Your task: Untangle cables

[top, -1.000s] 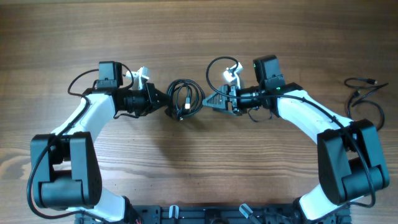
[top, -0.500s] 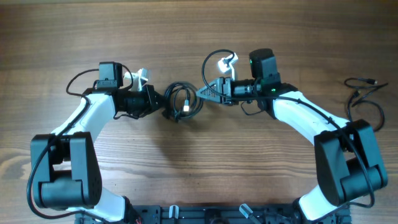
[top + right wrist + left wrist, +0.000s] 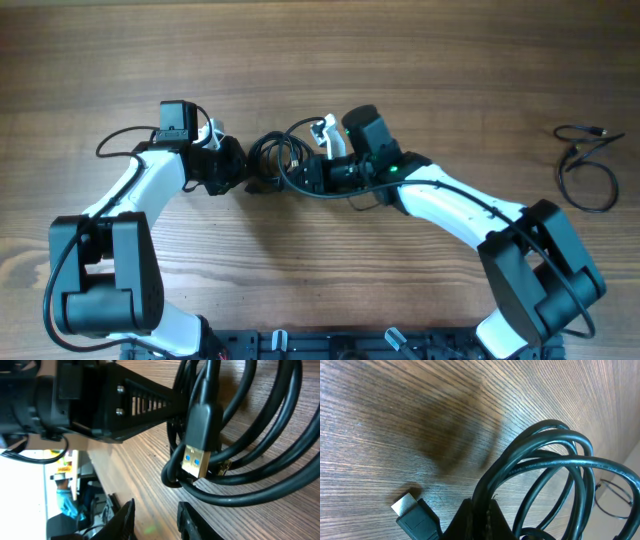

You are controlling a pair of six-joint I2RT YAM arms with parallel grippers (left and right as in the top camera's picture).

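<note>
A coiled bundle of black cables (image 3: 272, 152) lies mid-table between my two grippers. My left gripper (image 3: 244, 172) is shut on several strands of the coil (image 3: 555, 460), pinched between its black fingertips (image 3: 492, 520). A black plug with a silver tip (image 3: 409, 506) lies just left of them. My right gripper (image 3: 301, 178) has reached the bundle's right side. In the right wrist view its fingers (image 3: 125, 520) stand apart over bare wood with nothing between them, just below the loops (image 3: 260, 475). A USB plug with a blue insert (image 3: 197, 457) hangs across the loops.
A separate thin black cable (image 3: 585, 165) lies loose near the table's right edge. In the right wrist view the left gripper's slotted black body (image 3: 135, 405) sits close above the coil. Both arm bases stand along the near edge.
My right arm has swung left and reached the bundle, its jaws narrowing on the way. My left gripper has stayed shut on the cables and shifted slightly left with them.
</note>
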